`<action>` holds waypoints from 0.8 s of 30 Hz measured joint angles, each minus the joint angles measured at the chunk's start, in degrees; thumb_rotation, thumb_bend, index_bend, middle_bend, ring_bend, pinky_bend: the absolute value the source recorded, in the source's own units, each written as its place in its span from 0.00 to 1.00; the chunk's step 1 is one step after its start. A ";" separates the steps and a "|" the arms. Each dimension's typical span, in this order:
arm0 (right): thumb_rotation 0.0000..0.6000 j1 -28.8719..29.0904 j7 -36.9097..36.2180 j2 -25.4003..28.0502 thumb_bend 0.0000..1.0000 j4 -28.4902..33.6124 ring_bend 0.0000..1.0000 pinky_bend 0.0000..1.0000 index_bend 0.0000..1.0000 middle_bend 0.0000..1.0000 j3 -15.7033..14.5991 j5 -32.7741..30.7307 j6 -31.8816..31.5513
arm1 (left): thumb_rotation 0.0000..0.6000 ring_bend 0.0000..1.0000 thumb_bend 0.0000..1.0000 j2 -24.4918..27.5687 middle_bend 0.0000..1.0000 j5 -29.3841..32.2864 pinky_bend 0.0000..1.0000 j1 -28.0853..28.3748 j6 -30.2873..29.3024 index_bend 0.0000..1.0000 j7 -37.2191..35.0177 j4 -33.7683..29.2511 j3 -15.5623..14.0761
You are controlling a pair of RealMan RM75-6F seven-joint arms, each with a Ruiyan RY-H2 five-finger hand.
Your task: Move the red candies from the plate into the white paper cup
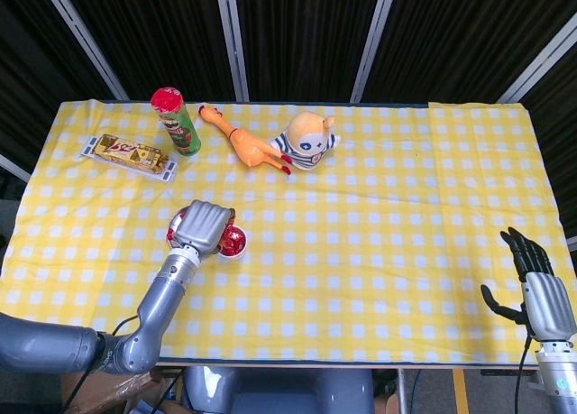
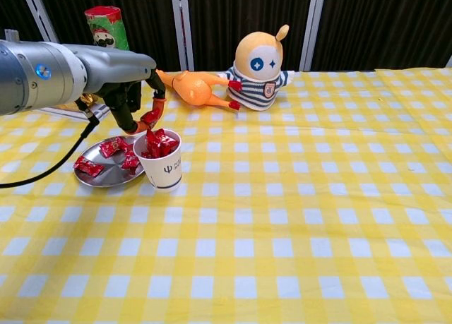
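Step in hand: delivery of a strip of two joined red candies (image 2: 152, 117) into the white paper cup (image 2: 162, 166).
Left robot hand (image 2: 133, 98): low over the cup's left rim, pinching that strip just above the heap inside.
Right robot hand (image 1: 535, 286): idle at the near right bench edge, fingers spread, holding nothing.
Plate (image 2: 96, 176): left of the cup, touching or just beside it; several candies remain.
Next move, judged: let go, then shift left to the plate.
Surroundings: chip can (image 2: 106, 27), rubber chicken (image 2: 192, 87), plush doll (image 2: 260, 68), snack box (image 1: 129, 155) stand farther back, clear of the route.
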State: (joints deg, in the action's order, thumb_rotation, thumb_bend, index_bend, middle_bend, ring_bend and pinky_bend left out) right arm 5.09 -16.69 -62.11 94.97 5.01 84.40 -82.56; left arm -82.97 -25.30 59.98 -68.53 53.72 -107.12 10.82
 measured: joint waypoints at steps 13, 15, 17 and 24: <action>1.00 -0.02 -0.15 0.02 0.41 0.13 0.00 0.00 0.00 0.00 0.02 0.08 -0.12 | 1.00 1.00 0.42 -2.32 0.94 2.25 0.97 1.08 0.36 0.48 0.73 2.03 -1.22; 1.00 0.01 -0.23 -0.01 0.41 0.05 0.00 0.00 0.00 0.00 0.03 0.13 -0.12 | 1.00 1.00 0.37 -2.43 0.93 2.73 0.97 1.23 0.43 0.46 0.91 2.35 -1.40; 1.00 0.05 -0.28 0.00 0.41 0.02 0.00 0.00 0.00 0.00 0.06 0.13 -0.09 | 1.00 1.00 0.33 -2.44 0.93 3.18 0.97 1.37 0.54 0.44 1.02 2.51 -1.48; 1.00 0.37 -0.46 -0.17 0.41 0.01 0.00 0.00 0.00 0.00 0.11 0.32 0.22 | 1.00 1.00 0.30 -2.23 0.93 3.27 0.97 1.40 0.51 0.39 0.35 2.52 -1.46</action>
State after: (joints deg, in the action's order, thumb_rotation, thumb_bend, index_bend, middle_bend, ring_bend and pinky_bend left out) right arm 5.47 -17.15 -62.28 94.98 5.12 84.72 -82.35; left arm -85.20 -22.03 61.38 -68.02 54.07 -104.60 9.36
